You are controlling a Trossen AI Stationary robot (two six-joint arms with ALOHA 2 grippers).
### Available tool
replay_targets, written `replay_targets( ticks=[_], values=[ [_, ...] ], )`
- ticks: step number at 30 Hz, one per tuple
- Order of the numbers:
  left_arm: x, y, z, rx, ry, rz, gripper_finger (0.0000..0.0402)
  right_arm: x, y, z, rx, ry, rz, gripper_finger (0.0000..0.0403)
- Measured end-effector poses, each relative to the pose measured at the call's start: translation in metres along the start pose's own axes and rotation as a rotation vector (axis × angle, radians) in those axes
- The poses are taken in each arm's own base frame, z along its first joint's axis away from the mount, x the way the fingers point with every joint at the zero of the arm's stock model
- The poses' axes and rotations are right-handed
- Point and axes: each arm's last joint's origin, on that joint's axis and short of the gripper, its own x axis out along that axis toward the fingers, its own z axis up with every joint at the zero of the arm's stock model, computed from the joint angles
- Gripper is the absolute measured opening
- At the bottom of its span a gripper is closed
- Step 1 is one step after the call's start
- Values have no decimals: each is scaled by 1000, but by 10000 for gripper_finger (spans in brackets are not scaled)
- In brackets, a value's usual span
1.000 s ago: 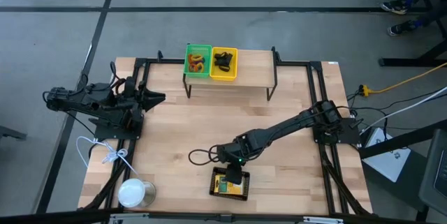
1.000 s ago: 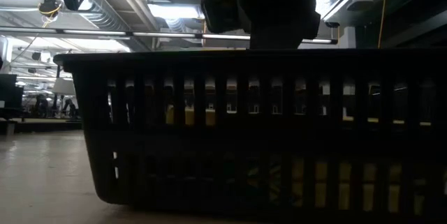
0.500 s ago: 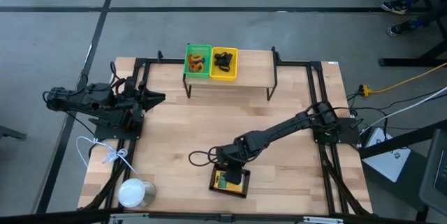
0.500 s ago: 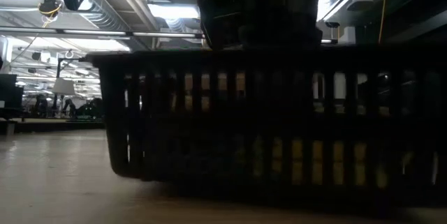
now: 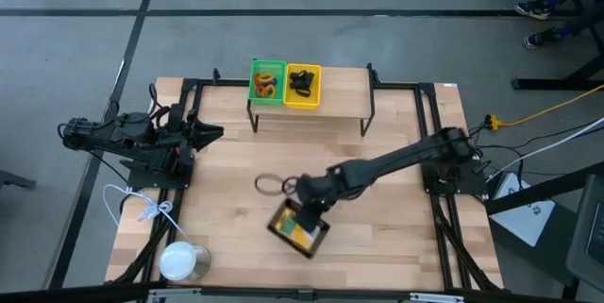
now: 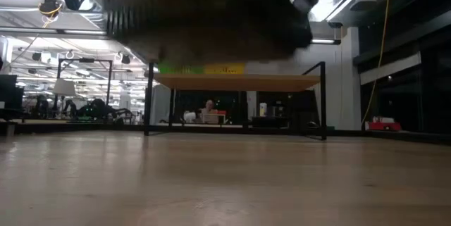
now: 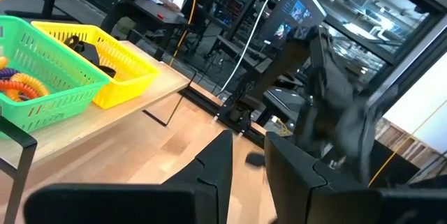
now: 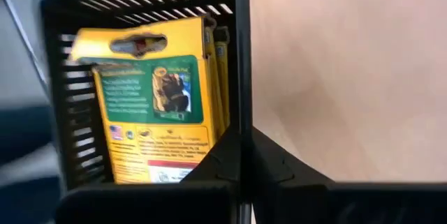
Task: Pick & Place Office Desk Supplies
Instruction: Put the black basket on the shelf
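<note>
My right gripper [image 5: 307, 209] is shut on the black mesh tray [image 5: 298, 228], which hangs tilted over the table's near middle. Inside it lie yellow printed boxes [image 8: 155, 105]. The low view shows the tray's underside [image 6: 204, 15] well above the tabletop. My left gripper [image 5: 215, 133] waits open at the table's left side, level, touching nothing. On a raised shelf [image 5: 344, 95] at the far edge rest a green tray [image 5: 267, 83] with orange loops and a yellow tray [image 5: 303, 86] with black clips. My right gripper pinches one side wall of the black tray at its rim [image 8: 242, 116], one finger inside the tray and one outside. The fingers slant down from the table's right and far side. The tray is lifted clear of the table and hangs tilted below them, with the boxes still inside.
A white round can [image 5: 181, 260] stands at the near left corner, with a white cord [image 5: 142, 207] beside it. Black frame rails [image 5: 444, 218] run along the table's left and right sides. Bare wood [image 5: 377, 246] lies to the right of the lifted tray.
My right gripper has shut on the tray's wall, then risen and rolled while drawing a little toward the far and left. The black tray first slid slightly on the table, then came up clear of it, turned about and tipped.
</note>
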Motion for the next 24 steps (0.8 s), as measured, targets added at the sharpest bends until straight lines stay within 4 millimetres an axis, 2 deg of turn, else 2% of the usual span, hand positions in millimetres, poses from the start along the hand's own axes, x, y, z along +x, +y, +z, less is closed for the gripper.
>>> replay_targets(
  ticks=[3,7,10,13,19,24],
  values=[
    [0,0,0,8,-1,-2,82,-43,3,9,94,-143,35,7],
    [0,0,0,10,2,-8,82,-113,1,18,253,-376,101,7],
    [0,-1,0,10,12,-25,82,-163,-12,23,339,-551,114,7],
    [0,-1,-1,11,22,-41,82,-204,-36,25,419,-658,70,7],
    [0,-2,-1,31,37,-68,82,-248,-94,30,537,-666,-76,7],
    [0,-2,-1,34,38,-70,82,-267,-137,45,608,-627,-92,7]
  ],
)
